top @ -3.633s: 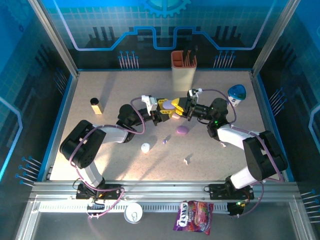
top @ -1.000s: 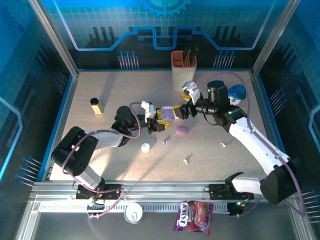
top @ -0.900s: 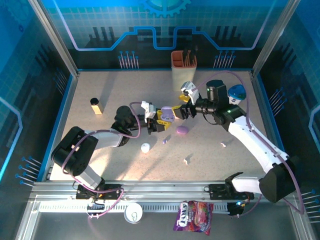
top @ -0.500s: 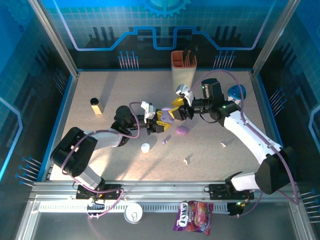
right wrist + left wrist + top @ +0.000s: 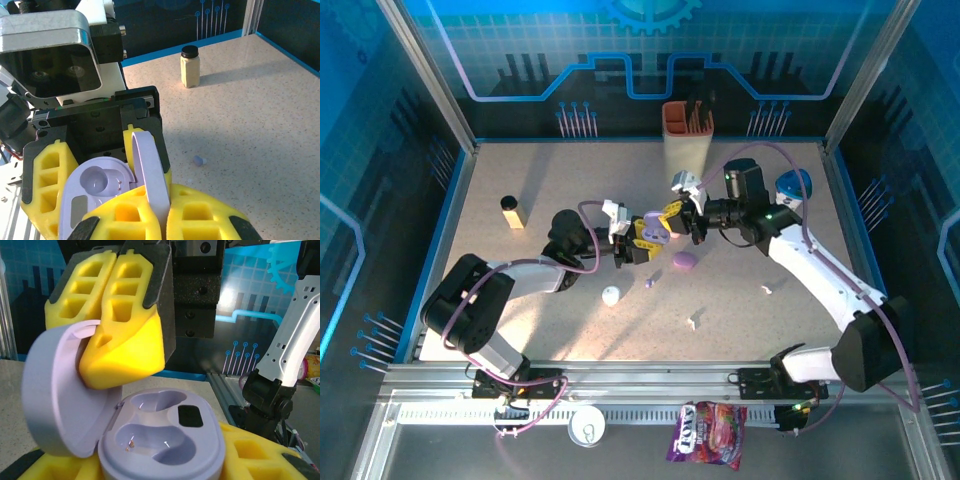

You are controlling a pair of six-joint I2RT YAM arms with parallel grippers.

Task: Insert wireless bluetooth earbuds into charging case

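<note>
Speckled worktop (image 5: 550,180) under both arms. Beyond the open case, at the far edge: tall orange cup (image 5: 687,140).

Clamped in the left gripper (image 5: 642,241), between its yellow pads: open lilac case (image 5: 160,440), base level, two wells facing up. Pinched narrow on the upright lid (image 5: 52,395) of that case: right gripper (image 5: 671,214), one pad inside the lid, one behind it.

Just right of the open case and nearer the arm bases, resting on the worktop: closed purple case (image 5: 684,260). Far left of the open case: small black-capped bottle (image 5: 512,212).

Lying loose on the near side of the open case, apart from it: purple earbud (image 5: 649,283) closest, white earbud (image 5: 695,321) further toward the bases, pale earbud (image 5: 767,290) well to the right.
</note>
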